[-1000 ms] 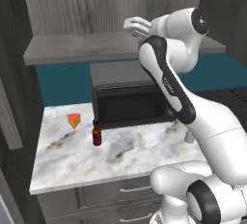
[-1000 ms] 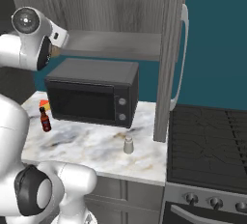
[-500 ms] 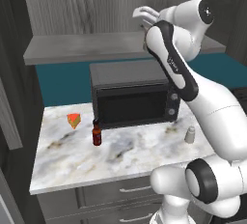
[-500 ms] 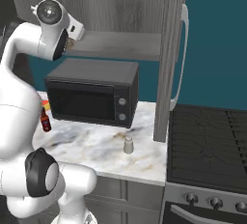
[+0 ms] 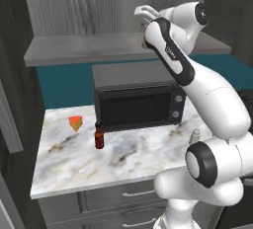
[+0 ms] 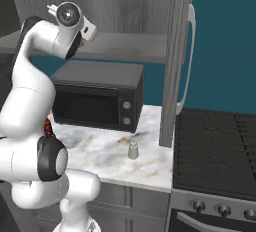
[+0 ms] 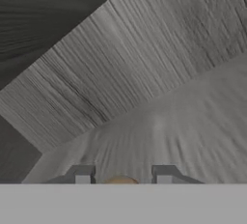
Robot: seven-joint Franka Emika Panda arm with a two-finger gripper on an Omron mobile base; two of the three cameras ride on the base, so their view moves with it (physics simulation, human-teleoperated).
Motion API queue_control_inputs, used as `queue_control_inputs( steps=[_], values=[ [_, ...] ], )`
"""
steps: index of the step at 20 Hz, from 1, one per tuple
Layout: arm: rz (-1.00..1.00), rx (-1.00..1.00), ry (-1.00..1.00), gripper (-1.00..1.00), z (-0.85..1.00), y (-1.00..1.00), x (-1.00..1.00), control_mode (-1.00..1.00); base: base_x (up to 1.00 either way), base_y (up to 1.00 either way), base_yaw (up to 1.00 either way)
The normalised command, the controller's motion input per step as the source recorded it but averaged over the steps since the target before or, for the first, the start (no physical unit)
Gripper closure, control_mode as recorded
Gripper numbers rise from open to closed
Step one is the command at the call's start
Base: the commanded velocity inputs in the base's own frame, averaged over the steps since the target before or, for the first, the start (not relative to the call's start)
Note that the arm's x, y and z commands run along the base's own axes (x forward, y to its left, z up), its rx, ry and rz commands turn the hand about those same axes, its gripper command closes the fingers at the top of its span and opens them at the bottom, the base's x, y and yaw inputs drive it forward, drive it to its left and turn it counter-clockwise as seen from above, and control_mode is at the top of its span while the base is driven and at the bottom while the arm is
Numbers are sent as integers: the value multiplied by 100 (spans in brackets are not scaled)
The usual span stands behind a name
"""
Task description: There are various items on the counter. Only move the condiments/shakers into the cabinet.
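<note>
My gripper (image 7: 123,175) is up in the cabinet, low over its grey board (image 7: 188,121), shut on the tan shaker (image 7: 120,181), whose top peeks out between the fingertips. In the left base view the tan shaker (image 5: 145,44) shows just behind my forearm, at the level of the cabinet board (image 5: 74,50). The dark red sauce bottle (image 5: 99,135) stands on the marbled counter (image 5: 69,164) in front of the microwave's left corner. The pale shaker (image 6: 133,150) stands on the counter (image 6: 100,151) toward its right end, partly hidden by my arm in the left base view.
A black microwave (image 5: 136,99) sits at the back of the counter under the cabinet board. An orange food wedge (image 5: 75,123) lies at the counter's left rear. A dark stove (image 6: 215,146) adjoins on the right, past a grey wood post (image 6: 172,61). Grey drawers (image 5: 108,201) run below.
The arm has swung right and reached further in over the cabinet board, carrying the tan shaker with it. The bottle, pale shaker and wedge have not moved.
</note>
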Motion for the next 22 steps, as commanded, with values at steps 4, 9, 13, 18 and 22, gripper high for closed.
queue_control_inputs(
  steps=[4, 9, 13, 18, 22],
  values=[
    [-1, 3, 0, 100, -16, 0, 68, -100, 0, 0, 0],
    [-2, 2, 3, 100, -7, 0, 85, -100, 0, 0, 0],
    [0, 3, 5, 100, -6, -3, 83, -100, 0, 0, 0],
    [0, 2, 4, 100, -5, -1, 75, -100, 0, 0, 0],
    [0, 1, 4, 100, -6, -4, 52, -100, 0, 0, 0]
  ],
)
